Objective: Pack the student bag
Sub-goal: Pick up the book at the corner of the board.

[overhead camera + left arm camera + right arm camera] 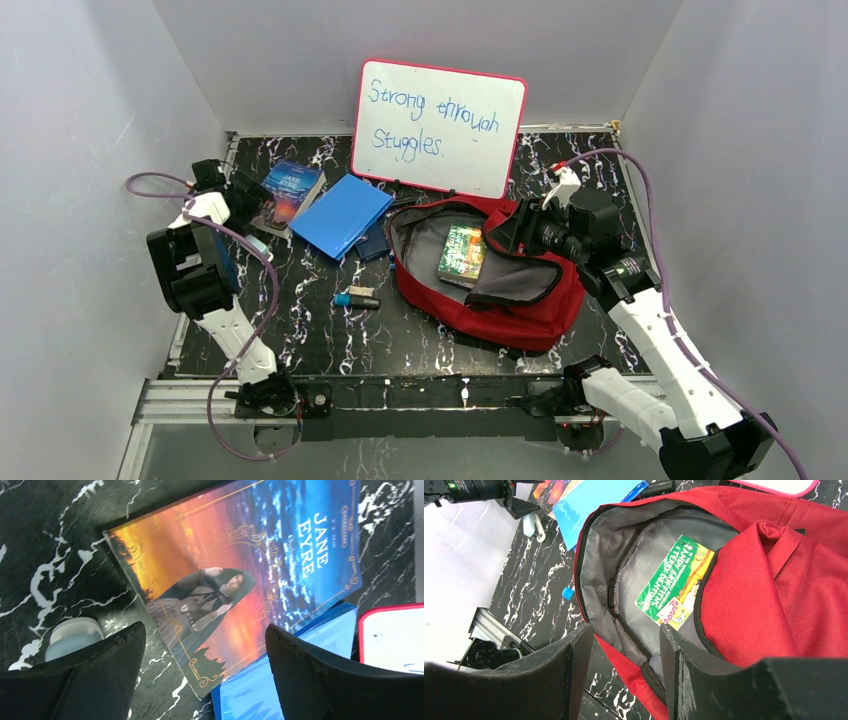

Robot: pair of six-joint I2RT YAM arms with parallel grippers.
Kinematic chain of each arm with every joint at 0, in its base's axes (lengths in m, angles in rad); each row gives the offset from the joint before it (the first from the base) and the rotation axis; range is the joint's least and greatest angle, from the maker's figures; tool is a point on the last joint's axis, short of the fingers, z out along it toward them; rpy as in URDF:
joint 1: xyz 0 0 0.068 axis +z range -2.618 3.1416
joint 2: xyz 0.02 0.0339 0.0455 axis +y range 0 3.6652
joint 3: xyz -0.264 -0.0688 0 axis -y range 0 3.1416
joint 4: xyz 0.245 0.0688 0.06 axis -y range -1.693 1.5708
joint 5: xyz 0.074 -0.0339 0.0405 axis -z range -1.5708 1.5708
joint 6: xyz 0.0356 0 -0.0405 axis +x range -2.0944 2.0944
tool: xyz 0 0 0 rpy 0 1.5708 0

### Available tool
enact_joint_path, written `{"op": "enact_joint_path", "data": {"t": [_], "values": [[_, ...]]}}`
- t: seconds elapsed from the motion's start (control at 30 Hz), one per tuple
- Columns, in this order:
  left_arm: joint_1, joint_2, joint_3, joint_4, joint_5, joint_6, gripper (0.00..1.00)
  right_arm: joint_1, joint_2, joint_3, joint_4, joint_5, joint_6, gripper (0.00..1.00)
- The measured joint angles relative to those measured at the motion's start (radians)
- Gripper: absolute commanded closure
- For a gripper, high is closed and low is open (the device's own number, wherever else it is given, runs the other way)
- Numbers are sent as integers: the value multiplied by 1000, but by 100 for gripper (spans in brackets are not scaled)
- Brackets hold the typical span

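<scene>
The soft red fabric student bag [530,310] lies open on the desk [300,330], one green paperback [461,254] inside. My left tool [205,629], released, hangs above the unpacked Jane Eyre paperback [240,570]; right tool [625,630] released too.

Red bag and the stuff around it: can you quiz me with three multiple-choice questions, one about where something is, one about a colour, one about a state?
1. Where is the green book?
A. on the floor
B. inside the student bag
C. on a shelf

2. What colour is the bag's lining?
A. yellow
B. white
C. grey

3. How is the left hand?
A. open over the Jane Eyre book
B. shut on a pen
C. gripping a strap

Answers:
1 B, its green cover shows through the bag's open mouth.
2 C, the inside fabric is plain grey against the red outside.
3 A, its fingers stand wide apart with nothing between them.
</scene>
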Motion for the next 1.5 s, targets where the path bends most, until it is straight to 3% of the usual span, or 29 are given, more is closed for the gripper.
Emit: {"op": "enact_joint_path", "data": {"t": [0.5, 1.0, 1.5], "values": [[-2, -19, -23, -119, -133, 14, 13, 0, 1, -24, 18, 0, 14, 40], [-58, -25, -62, -14, 9, -38, 13, 0, -4, -27, 17, 18, 15, 39], [-78, -45, -77, -58, -64, -4, 12, 0, -2, -39, 17, 19, 18, 39]]}}
